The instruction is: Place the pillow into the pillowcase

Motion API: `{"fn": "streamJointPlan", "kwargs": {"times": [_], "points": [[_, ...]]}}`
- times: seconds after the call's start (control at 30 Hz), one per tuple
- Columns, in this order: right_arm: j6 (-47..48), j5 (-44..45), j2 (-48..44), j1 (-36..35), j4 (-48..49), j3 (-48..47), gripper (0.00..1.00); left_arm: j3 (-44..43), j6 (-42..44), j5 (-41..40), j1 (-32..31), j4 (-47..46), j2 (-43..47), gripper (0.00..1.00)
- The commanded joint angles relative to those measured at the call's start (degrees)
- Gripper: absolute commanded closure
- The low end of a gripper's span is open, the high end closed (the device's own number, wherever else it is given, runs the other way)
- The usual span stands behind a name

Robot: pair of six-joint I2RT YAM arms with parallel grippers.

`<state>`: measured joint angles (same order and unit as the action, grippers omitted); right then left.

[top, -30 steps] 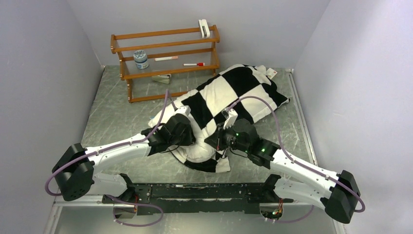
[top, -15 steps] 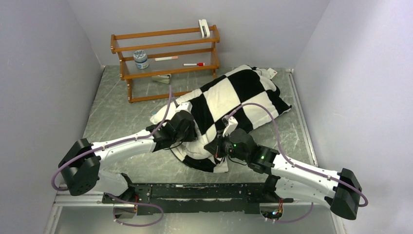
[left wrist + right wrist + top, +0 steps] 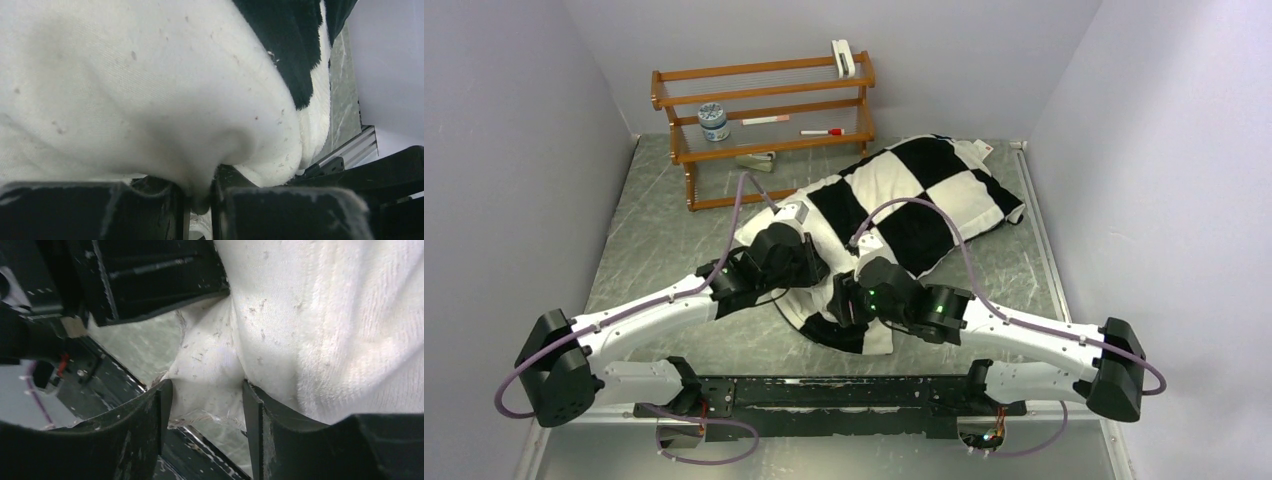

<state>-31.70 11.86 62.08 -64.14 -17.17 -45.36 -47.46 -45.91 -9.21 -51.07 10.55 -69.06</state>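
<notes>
The black-and-white checkered pillowcase (image 3: 904, 200) lies diagonally from mid-table toward the far right corner. The white pillow (image 3: 759, 232) pokes out at its near left end. My left gripper (image 3: 816, 277) sits at that end. In the left wrist view the left gripper (image 3: 200, 195) is shut on a narrow fold of the smooth white pillow (image 3: 125, 90), with the plush pillowcase (image 3: 295, 50) behind it. My right gripper (image 3: 840, 300) is beside it. In the right wrist view the right gripper (image 3: 205, 400) stands open, and a corner of the pillow (image 3: 210, 360) lies loose between its fingers.
A wooden shelf rack (image 3: 764, 110) stands at the back left and holds a jar (image 3: 714, 122) and a red marker (image 3: 822, 131). A white clip (image 3: 842, 57) sits on its top rail. Grey walls close in on both sides. A small tag (image 3: 981, 150) shows at the pillowcase's far corner.
The right jaws have opened and released the white fabric. Both wrists turned a little. The pillowcase now lies flatter, stretched toward the far right corner.
</notes>
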Motion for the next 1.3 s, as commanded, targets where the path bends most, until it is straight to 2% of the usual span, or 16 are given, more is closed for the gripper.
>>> {"fn": "streamJointPlan", "kwargs": {"times": [0.0,0.17,0.3,0.43,0.5,0.63,0.73,0.97,1.17,1.27], "points": [[4.57,4.40,0.13,-1.11,-5.77,-3.12,0.43,-2.06,0.67,1.67,0.68,-3.02,0.83,0.79],[-1.01,6.73,-4.43,-1.11,-12.09,-7.53,0.44,-7.23,12.87,1.96,0.60,6.90,4.88,0.54],[-3.77,8.86,-9.99,-1.11,-15.32,-8.25,0.41,-7.35,29.53,5.37,0.60,9.32,12.07,0.39],[-4.17,13.81,-14.68,-1.10,-15.68,-8.77,0.35,-3.59,52.27,11.42,0.65,5.34,19.81,0.33],[-3.86,15.82,-16.04,-1.08,-15.34,-9.37,0.32,-2.53,66.28,17.43,0.63,4.65,22.02,0.32],[-3.58,18.73,-17.23,-1.14,-15.28,-10.43,0.26,-4.05,90.13,26.71,0.68,10.61,19.66,0.33],[-3.62,19.25,-18.49,-1.07,-14.92,-10.15,0.25,-4.74,101.60,28.03,0.65,13.76,15.75,0.34],[-4.52,20.24,-22.56,-1.10,-16.02,-9.74,0.25,-11.02,113.07,30.44,0.68,17.72,3.67,0.34],[-3.19,20.75,-24.72,-1.04,-16.00,-9.40,0.25,-14.18,117.97,29.21,0.71,14.84,-4.32,0.21],[-2.31,22.17,-24.94,-1.05,-16.21,-9.81,0.25,-14.68,119.25,29.38,0.68,14.00,-7.36,0.18]]}}
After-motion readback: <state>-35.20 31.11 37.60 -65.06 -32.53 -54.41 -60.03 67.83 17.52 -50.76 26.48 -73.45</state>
